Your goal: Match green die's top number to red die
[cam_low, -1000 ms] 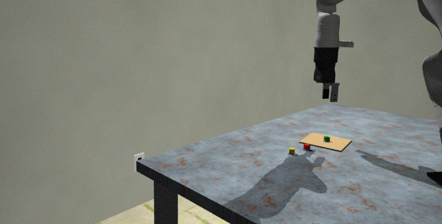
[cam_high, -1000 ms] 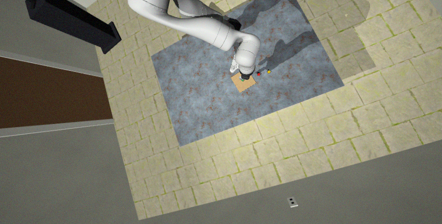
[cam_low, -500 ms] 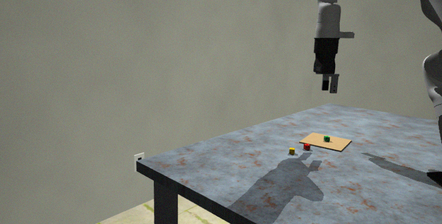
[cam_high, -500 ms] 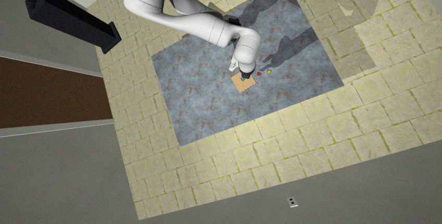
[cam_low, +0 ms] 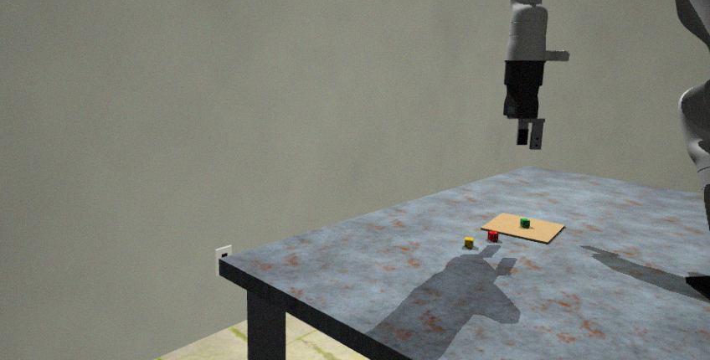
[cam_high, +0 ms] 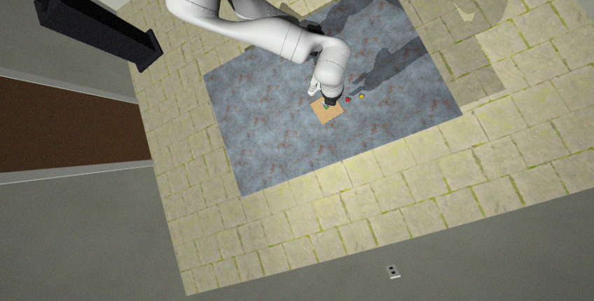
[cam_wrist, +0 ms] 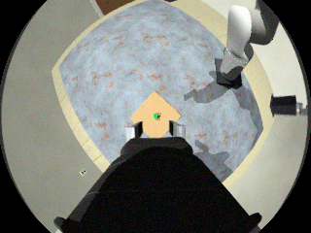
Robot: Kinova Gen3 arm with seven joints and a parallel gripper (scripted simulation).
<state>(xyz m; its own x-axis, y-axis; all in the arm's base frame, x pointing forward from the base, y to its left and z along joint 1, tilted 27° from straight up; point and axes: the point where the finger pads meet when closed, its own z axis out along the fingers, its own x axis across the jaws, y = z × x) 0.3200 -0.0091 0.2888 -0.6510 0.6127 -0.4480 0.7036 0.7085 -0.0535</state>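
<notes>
A green die [cam_high: 326, 107] [cam_low: 524, 223] [cam_wrist: 155, 116] lies on the tan mat [cam_high: 323, 119] [cam_low: 543, 238] [cam_wrist: 155, 99], well inside its edges. The mat lies flat on the table. A red die [cam_high: 347, 99] [cam_low: 492, 236] lies on the table close beside the mat's edge. A yellow die [cam_high: 361, 96] [cam_low: 468, 243] lies on the table a little beyond the red one. The numbers on top are too small to read. My gripper [cam_low: 528, 146] [cam_wrist: 155, 126] is open and empty, pointing down high above the mat. The red and yellow dice do not show in the wrist view.
The table [cam_high: 270, 131] [cam_low: 398, 237] carries the mat and dice. The arm's base [cam_wrist: 228, 75] stands on the table. The arm's shadow [cam_high: 387, 66] [cam_low: 448, 286] falls across the table near the red and yellow dice.
</notes>
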